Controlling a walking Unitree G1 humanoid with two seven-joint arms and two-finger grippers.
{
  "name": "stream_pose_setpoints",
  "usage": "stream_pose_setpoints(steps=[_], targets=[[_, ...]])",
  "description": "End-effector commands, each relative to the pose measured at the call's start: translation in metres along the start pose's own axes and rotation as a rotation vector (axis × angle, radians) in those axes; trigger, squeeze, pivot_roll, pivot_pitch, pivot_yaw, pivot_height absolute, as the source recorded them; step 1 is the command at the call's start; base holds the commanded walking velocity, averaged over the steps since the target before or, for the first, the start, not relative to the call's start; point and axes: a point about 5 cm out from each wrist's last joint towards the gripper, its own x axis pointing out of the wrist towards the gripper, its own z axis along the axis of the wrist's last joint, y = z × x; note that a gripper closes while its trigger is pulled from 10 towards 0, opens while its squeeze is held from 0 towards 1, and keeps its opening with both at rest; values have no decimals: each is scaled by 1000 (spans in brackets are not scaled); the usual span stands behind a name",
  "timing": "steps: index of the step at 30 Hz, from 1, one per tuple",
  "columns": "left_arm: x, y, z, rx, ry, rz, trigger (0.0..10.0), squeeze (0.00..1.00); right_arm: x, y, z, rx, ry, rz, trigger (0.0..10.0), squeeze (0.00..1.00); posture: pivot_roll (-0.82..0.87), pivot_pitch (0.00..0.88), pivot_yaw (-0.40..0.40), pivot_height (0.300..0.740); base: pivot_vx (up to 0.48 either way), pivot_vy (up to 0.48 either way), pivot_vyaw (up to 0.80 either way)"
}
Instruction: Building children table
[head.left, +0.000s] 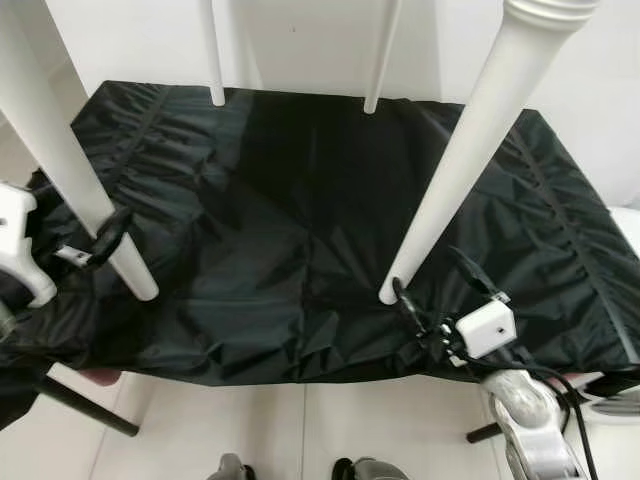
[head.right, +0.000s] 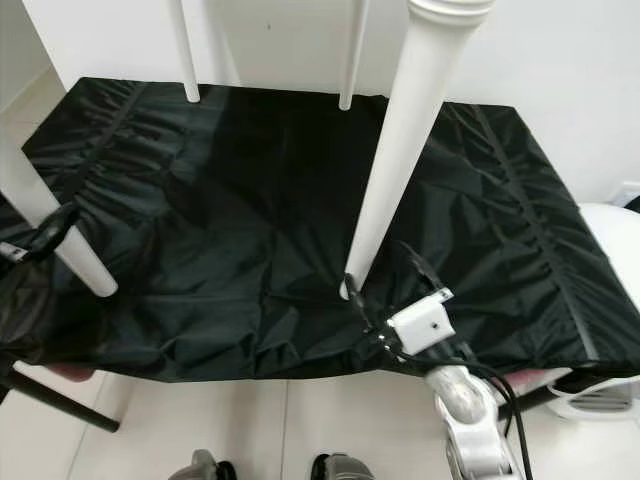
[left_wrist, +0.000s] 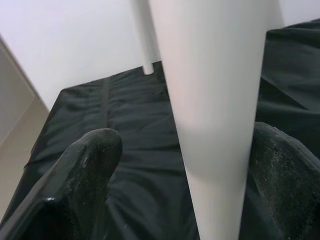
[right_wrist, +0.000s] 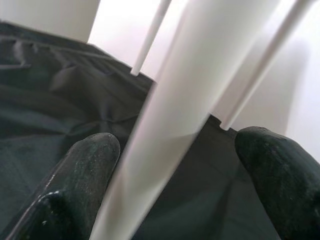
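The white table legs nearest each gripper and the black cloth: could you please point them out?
left white leg (head.left: 70, 170), left eye view, mid-shaft above the left gripper.
right white leg (head.left: 470, 140), left eye view, mid-shaft above the right gripper.
black cloth (head.left: 290, 200), left eye view, bare centre.

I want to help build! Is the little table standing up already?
Yes, its white legs point down onto the black cloth, though they lean.
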Motion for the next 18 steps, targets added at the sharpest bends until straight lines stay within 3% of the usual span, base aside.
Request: stream_pose_setpoints(steps=[1, 3, 5, 10, 14, 16, 18], targets=[[-8, 8, 2, -26, 7, 32, 10000, 0, -2, 1, -5, 7, 4, 23, 10000, 0, 33, 125, -71, 740, 0, 0, 0], [-11, 5, 5, -33, -20, 6, 10000, 0, 0, 1, -7, 4, 0, 33, 10000, 0, 40, 123, -78, 740, 0, 0, 0], [-17, -11, 5, -34, -36, -104, 10000, 0, 4, 1, -8, -1, -15, 56, 10000, 0, 45, 122, -82, 740, 0, 0, 0], [-22, -38, 3, -165, -69, -308, 10000, 0, 7, 1, -15, 0, -18, 84, 10000, 0, 51, 128, -84, 740, 0, 0, 0], [-23, -46, 3, -193, -71, -376, 10000, 0, 6, 1, -17, -2, -18, 92, 10000, 0, 49, 131, -79, 740, 0, 0, 0], [-29, -55, 5, -210, -58, -478, 10000, 0, 2, 1, -20, 0, -17, 91, 10000, 0, 47, 134, -68, 740, 0, 0, 0], [-32, -55, 6, -216, -58, -491, 10000, 0, 2, 2, -20, 0, -20, 91, 10000, 0, 47, 135, -66, 740, 0, 0, 0]])
